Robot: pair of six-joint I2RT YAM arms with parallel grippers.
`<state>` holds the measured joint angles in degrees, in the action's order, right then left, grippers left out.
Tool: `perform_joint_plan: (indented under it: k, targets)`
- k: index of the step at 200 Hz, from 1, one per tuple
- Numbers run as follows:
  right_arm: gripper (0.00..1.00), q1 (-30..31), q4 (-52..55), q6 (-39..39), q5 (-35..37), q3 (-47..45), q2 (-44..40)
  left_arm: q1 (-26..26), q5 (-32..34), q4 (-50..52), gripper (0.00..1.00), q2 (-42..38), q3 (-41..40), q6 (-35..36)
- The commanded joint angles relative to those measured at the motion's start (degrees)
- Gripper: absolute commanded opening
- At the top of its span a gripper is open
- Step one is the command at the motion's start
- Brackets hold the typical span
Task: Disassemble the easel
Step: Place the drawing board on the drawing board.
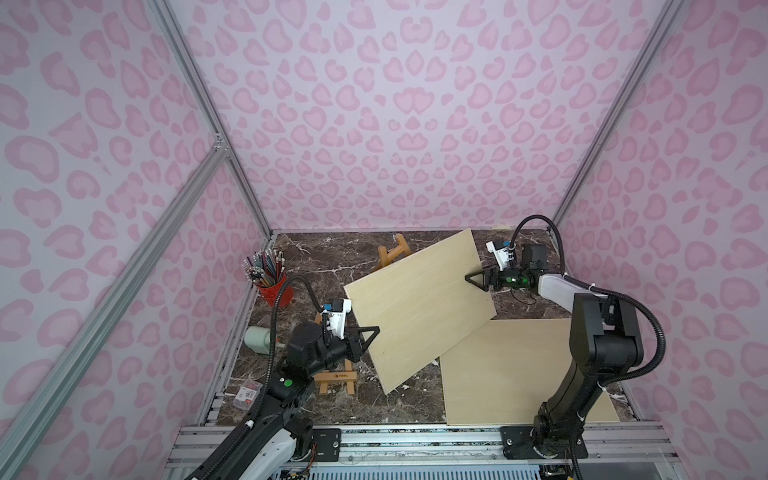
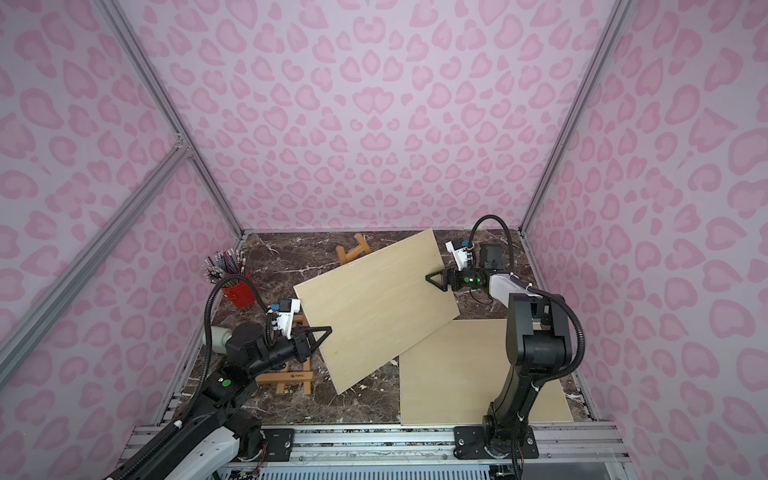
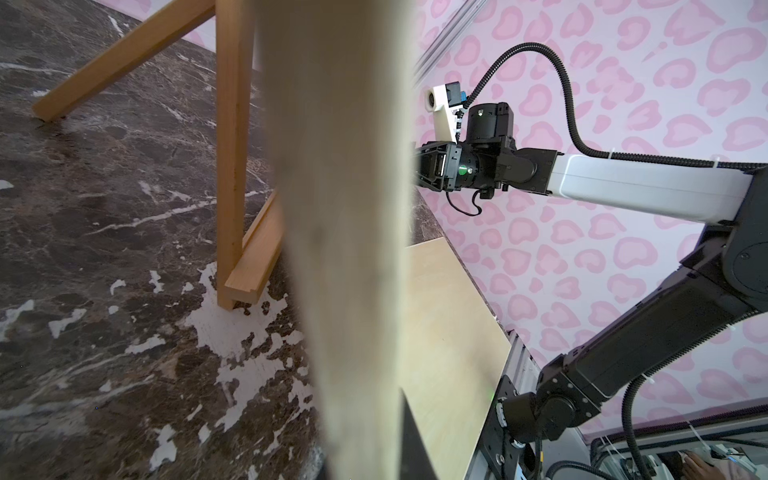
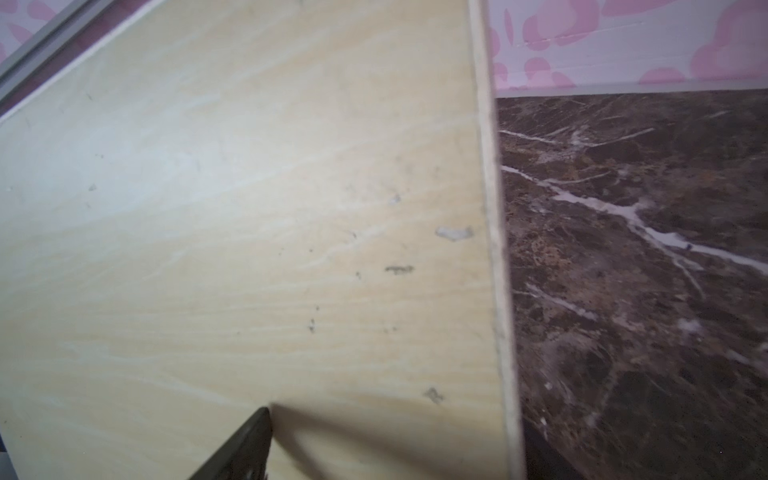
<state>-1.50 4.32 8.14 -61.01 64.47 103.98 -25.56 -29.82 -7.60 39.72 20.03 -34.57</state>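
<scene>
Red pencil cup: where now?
In both top views the red cup of pencils stands at the left edge of the dark marble table, beyond the pale green cylinder.

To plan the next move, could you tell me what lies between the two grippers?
The raised wooden board spans from left gripper to right gripper, in both top views.

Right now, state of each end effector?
Left end effector: closed, holding the raised board by its edge.
Right end effector: open, jaws wide at the same board's opposite edge, not clamped.
</scene>
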Motion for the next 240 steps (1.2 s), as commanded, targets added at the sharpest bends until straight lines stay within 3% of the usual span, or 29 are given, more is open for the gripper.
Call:
perform_joint_plan:
  k: [1,54,125,196,240]
  targets:
    - [0.83,2.0,5.4,-2.1,-13.5,-2.9,-3.6,-0.4,-2.3,1.4,0.02,2.3,1.7,2.6]
    - [0.83,3.9,-1.2,-13.8,-9.9,-17.9,-15.7,-0.4,-4.4,0.0,0.02,5.8,2.0,2.0]
    - [0.83,1.5,1.5,-21.0,-2.5,-33.6,-29.5,-0.4,-4.1,-0.6,0.02,6.6,0.4,1.5]
    - [0.84,0.9,4.9,-25.5,3.4,-35.7,-35.9,-0.4,-1.7,-0.2,0.02,9.6,0.0,1.2]
    - [0.86,-1.5,13.7,-24.2,14.3,-28.6,-39.9,-0.4,-0.6,1.4,0.02,12.0,0.6,2.6]
